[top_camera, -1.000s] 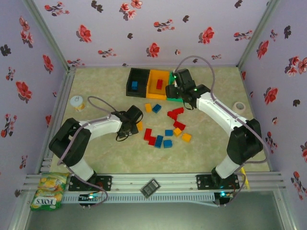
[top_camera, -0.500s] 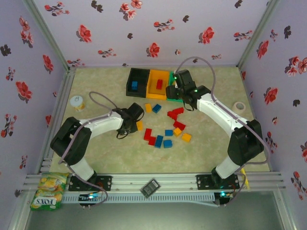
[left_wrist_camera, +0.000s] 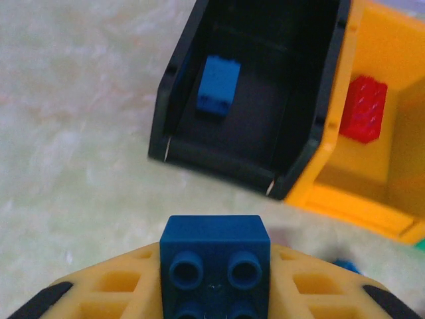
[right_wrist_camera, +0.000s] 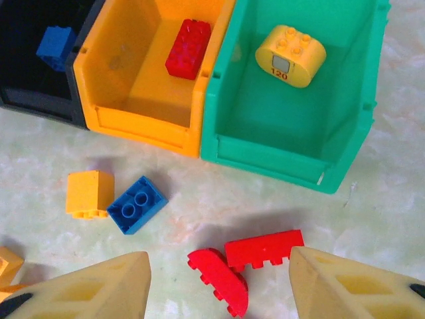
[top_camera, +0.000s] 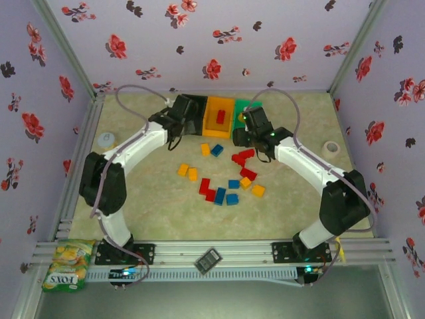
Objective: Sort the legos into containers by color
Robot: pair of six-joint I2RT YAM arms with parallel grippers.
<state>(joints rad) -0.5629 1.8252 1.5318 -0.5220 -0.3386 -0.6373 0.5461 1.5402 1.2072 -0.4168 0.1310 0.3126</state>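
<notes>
Blue brick [left_wrist_camera: 214, 266] pinched in the left gripper [left_wrist_camera: 214, 299], right by the black bin [left_wrist_camera: 174, 106], which holds one blue. Orange bin [right_wrist_camera: 143, 126] has one red, green bin [right_wrist_camera: 285, 163] one yellow. Right gripper [right_wrist_camera: 219, 282] hangs over the loose bricks [top_camera: 220, 195], fingers [right_wrist_camera: 86, 289] spread, empty. So barely started, about a dozen left on the table [top_camera: 146, 212]. Left fingertips [left_wrist_camera: 99, 292] are cut off at the frame edge.

Black bin [left_wrist_camera: 176, 86], orange bin [right_wrist_camera: 143, 126], green bin [right_wrist_camera: 279, 163] in a touching row, holding one blue brick [left_wrist_camera: 218, 83], one red brick [right_wrist_camera: 188, 48], one rounded yellow brick [right_wrist_camera: 290, 56] respectively. Dark blue brick [left_wrist_camera: 214, 262] held near the black bin, studs showing. Loose bricks [top_camera: 233, 184], red, blue, yellow-orange, scattered before the row.
</notes>
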